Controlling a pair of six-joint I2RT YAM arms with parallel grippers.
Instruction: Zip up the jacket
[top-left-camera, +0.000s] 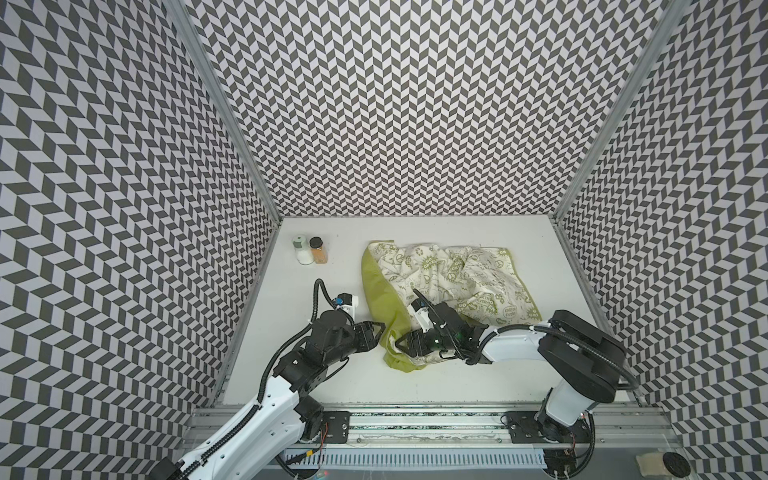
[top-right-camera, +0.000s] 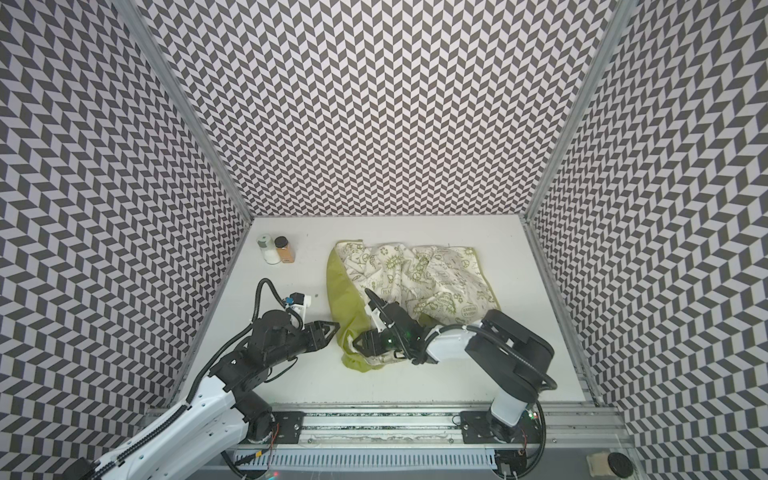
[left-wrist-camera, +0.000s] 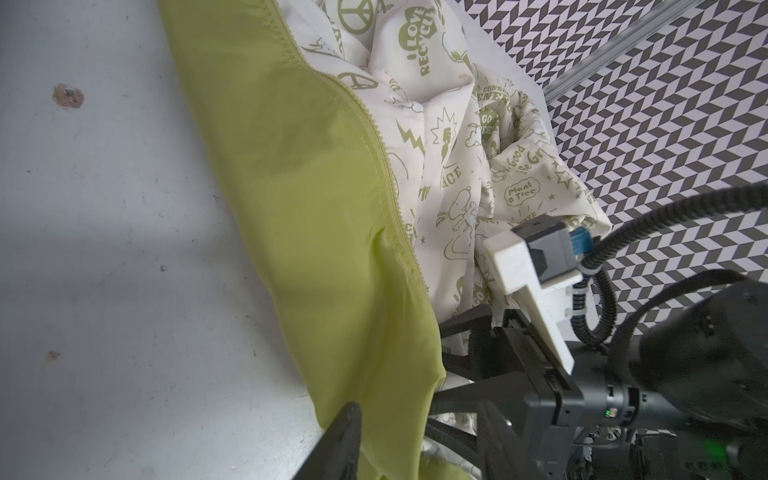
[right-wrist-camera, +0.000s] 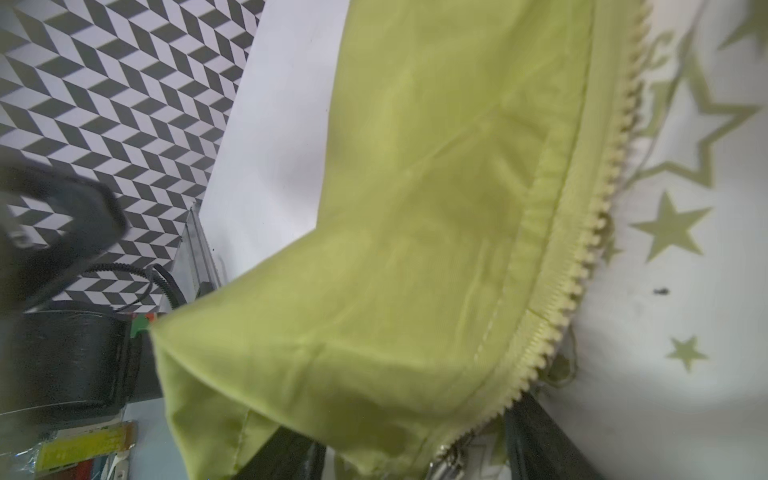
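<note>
The jacket (top-left-camera: 440, 278) lies spread on the white table with its cream printed lining up and a lime-green front panel (top-right-camera: 343, 291) folded along its left side. In both top views my left gripper (top-left-camera: 379, 329) reaches the panel's lower left edge. In the left wrist view its jaws stand apart, with green fabric (left-wrist-camera: 395, 415) lying below them. My right gripper (top-left-camera: 398, 343) lies on the bunched bottom hem, facing the left one. Its fingers (right-wrist-camera: 540, 440) are wide apart with green cloth draped over them. The zip teeth (right-wrist-camera: 602, 216) run past, and a small metal zip part (right-wrist-camera: 449, 455) glints between the fingers.
A white bottle (top-left-camera: 303, 249) and a brown jar with a black lid (top-left-camera: 319, 250) stand at the back left. Patterned walls close the table on three sides. A metal rail (top-left-camera: 415, 419) runs along the front edge.
</note>
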